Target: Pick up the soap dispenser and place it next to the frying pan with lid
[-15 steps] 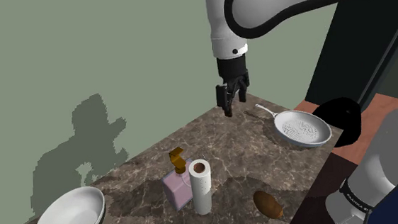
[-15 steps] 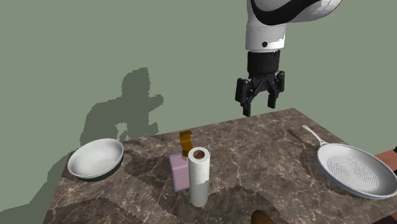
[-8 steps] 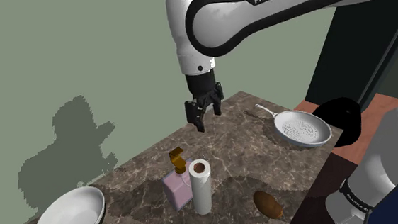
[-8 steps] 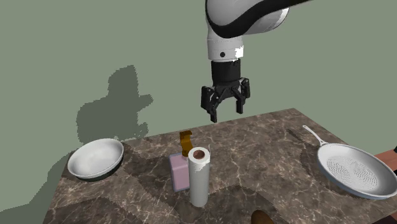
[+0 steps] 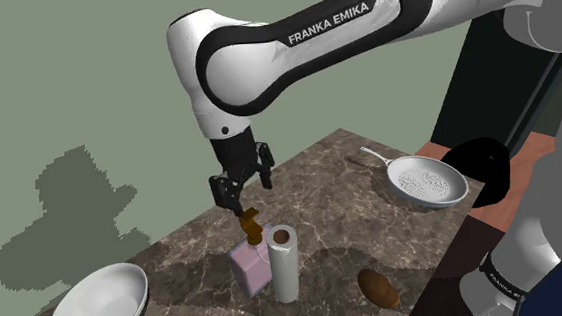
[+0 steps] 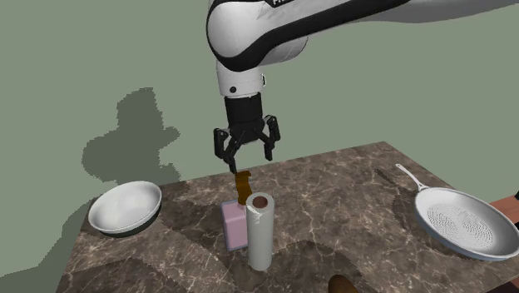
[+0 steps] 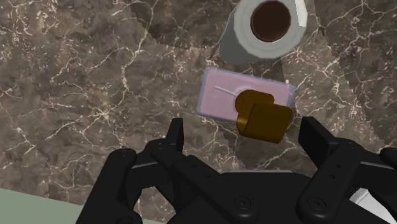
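Wall [image 5: 84, 74] of plain grey-green stands behind everything, and the arm's shadow falls on it. Below it is the countertop [image 5: 321, 195], dark brown stone with thin white veins, like marble. The white arm [image 5: 293, 51] with dark joints reaches over it from the shoulder view's right.

The white bowl [image 5: 98, 305] is round and smooth, and it sits near the counter's end at the shoulder view's left. The frying pan [image 5: 429, 183] lies at the opposite end. It is pale grey, with a dotted inner surface and a thin handle.

Between these two stands a roll of paper [image 5: 284, 267], upright and white, with a brown core visible from the top. The soap dispenser [image 5: 249, 266] stands upright just beside the roll. I cannot tell if they touch. It is well apart from the pan. Its body is a pale pink rectangular block, and the pump [image 7: 262, 118] on top is brown and blocky.

An oval brown thing [image 5: 378, 288] lies near the front edge of the counter, maybe a potato.

The black gripper [image 5: 243, 194] hangs just above the pump. In the wrist view its fingers [image 7: 175, 133] stand wide apart on both sides of the pump and clasp nothing.
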`<state>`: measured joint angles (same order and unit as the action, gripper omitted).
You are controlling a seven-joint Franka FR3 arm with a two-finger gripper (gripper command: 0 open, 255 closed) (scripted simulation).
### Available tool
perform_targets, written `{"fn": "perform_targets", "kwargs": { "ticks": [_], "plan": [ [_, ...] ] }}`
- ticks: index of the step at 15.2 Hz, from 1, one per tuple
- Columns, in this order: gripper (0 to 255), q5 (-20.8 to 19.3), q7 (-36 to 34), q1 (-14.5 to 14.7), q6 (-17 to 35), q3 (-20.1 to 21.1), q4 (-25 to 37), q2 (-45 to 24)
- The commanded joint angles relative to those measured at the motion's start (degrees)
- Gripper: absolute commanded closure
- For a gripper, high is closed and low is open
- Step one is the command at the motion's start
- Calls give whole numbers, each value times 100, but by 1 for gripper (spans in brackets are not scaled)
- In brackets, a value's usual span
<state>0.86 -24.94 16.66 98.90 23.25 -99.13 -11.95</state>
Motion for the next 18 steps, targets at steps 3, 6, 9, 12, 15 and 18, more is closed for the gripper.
{"fn": "perform_targets", "kwargs": {
  "ticks": [3, 6, 9, 12, 15, 18],
  "plan": [
    [0, -141, -193, 170, 22, 48, 378, -450],
    [0, -138, -191, 167, 256, 47, 135, -440],
    [0, -140, -193, 167, 530, 46, -135, -445],
    [0, -140, -193, 167, 530, 46, -135, -445],
    [0, -140, -193, 167, 530, 46, -135, -445],
    [255, -140, -193, 167, 529, 46, -134, -445]
  ]
}}
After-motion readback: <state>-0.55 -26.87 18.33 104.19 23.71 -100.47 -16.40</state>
